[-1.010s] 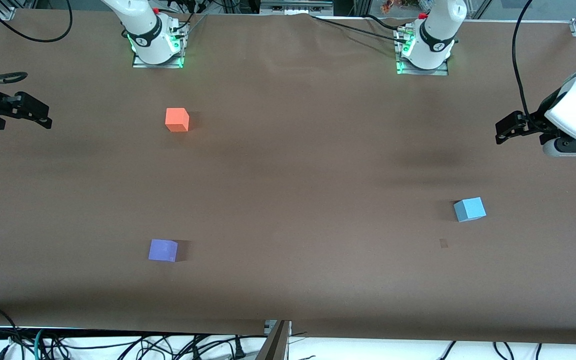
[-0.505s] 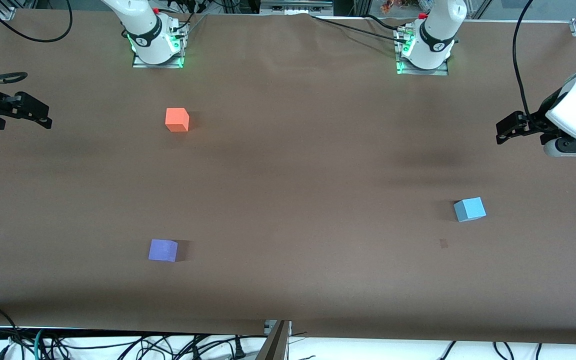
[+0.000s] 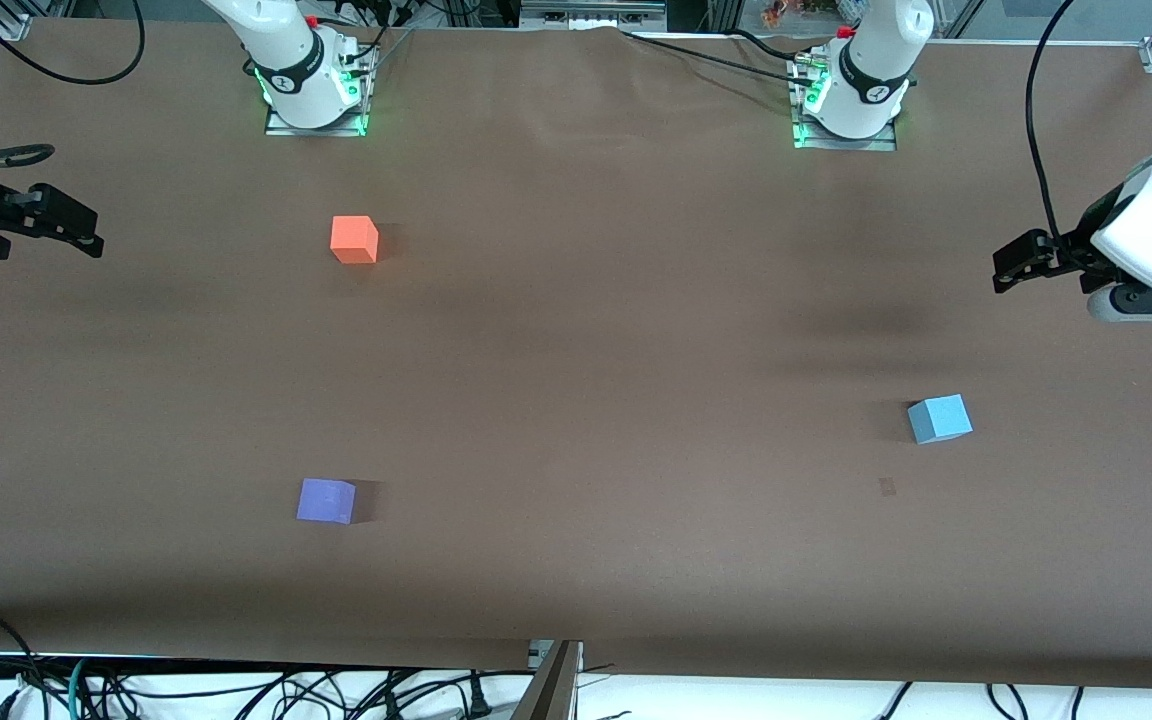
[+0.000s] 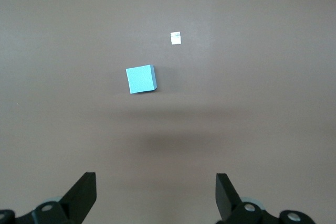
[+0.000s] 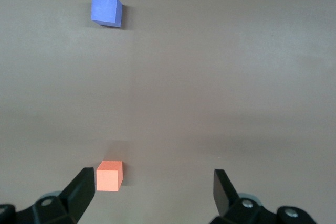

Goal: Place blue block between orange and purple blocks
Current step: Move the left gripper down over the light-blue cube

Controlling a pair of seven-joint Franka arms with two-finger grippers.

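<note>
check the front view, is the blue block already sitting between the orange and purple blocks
No, the blue block lies alone toward the left arm's end of the table, well apart from the orange block and the purple block.

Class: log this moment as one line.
blue block: untouched | left tool: open, above table | right tool: open, waiting | orange, purple: apart

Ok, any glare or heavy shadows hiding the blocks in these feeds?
Front view: even light, no glare; soft dark patches on the table, small shadows beside the orange block and the purple block, blue block clear. Left wrist view: a blurred shadow band near the blue block, which stays sharp. Right wrist view: both blocks crisp.
</note>
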